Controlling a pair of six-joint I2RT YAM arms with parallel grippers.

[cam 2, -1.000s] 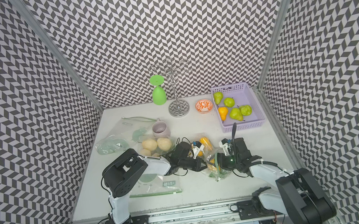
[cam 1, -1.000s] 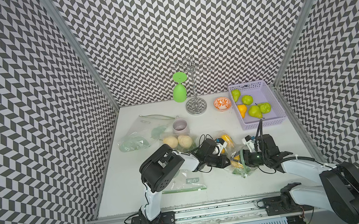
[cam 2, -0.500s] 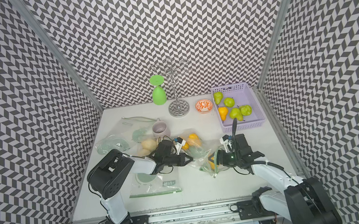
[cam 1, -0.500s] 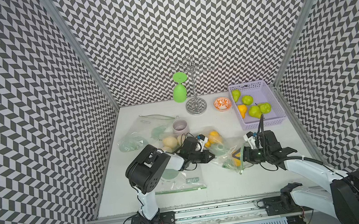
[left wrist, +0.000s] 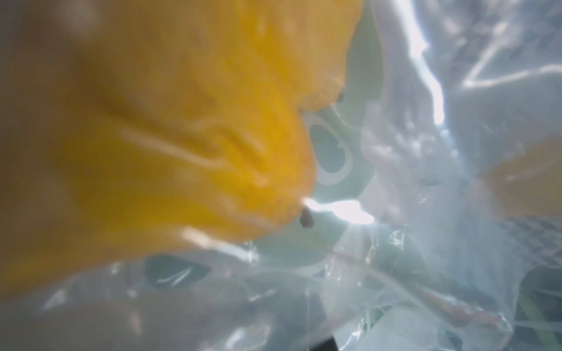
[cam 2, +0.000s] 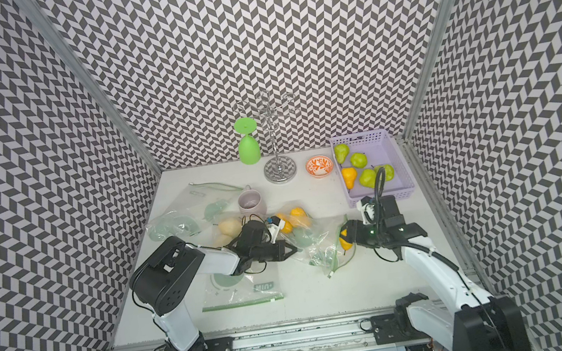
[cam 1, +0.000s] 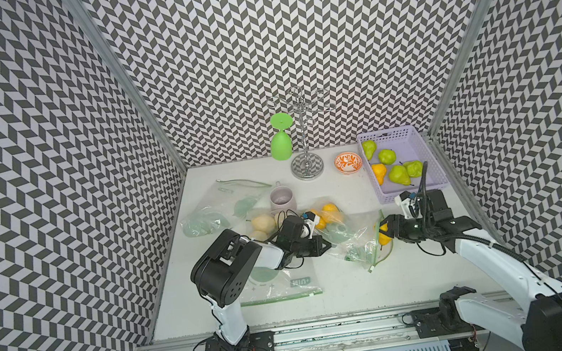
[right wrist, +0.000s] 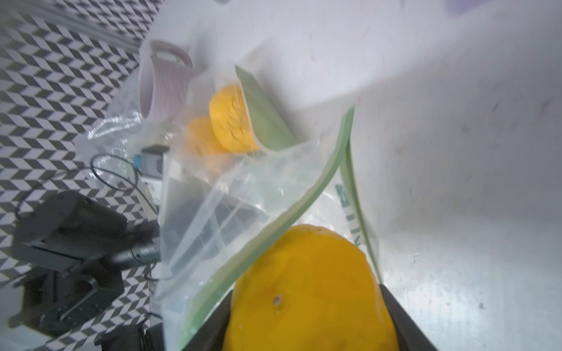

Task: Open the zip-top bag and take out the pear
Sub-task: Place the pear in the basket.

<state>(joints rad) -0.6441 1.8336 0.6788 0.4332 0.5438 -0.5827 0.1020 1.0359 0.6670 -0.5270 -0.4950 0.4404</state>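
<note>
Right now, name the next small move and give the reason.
Probably draw the right gripper back from the zip-top bag: the yellow pear sits in its grip at the open mouth, and the left gripper pinches the bag's other end.

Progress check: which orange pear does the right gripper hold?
The orange pear at the clear zip-top bag's mouth; two lie bagged beside the pale mug, one in the lilac basket.

Both top views high at the front, looking down over the whole counter (cam 1: 362, 284), left wrist pressed against bag (left wrist: 425, 182), right wrist close over pear (right wrist: 310, 288), bag shared.
</note>
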